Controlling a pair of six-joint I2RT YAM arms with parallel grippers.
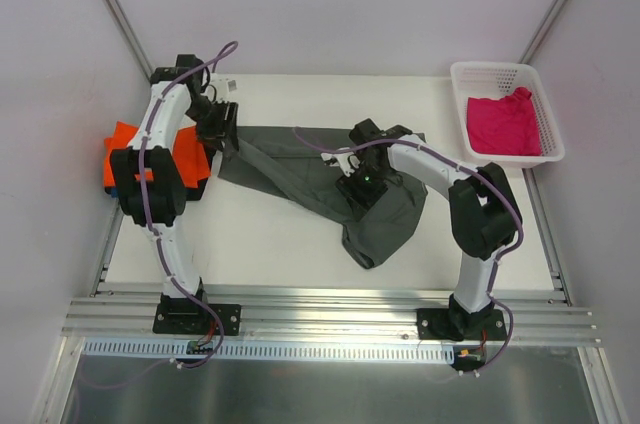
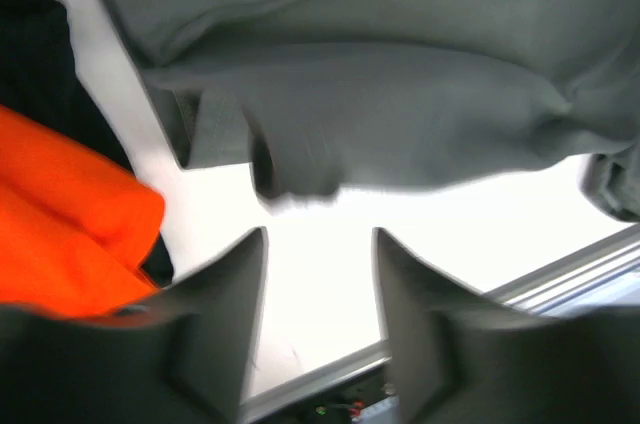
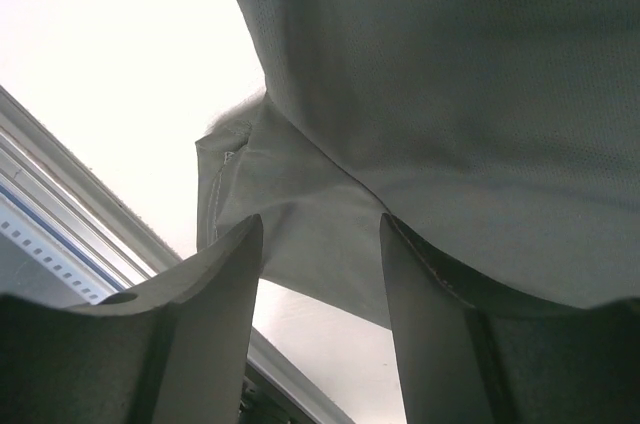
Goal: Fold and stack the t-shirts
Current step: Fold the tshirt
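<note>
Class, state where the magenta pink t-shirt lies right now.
In the top view, the magenta pink t-shirt lies inside the white mesh basket at the far right corner of the table.

A spread t-shirt point(image 1: 290, 169) lies across the middle of the counter point(image 1: 260, 244). Its left end is at the left hand point(image 1: 222, 129), and its right part is under the right hand point(image 1: 362, 184). A folded t-shirt point(image 1: 120, 159) lies at the counter's left edge, beside the left arm. At the far right corner stands the mesh basket point(image 1: 458, 104), with a third t-shirt point(image 1: 503, 124) in it.
</note>
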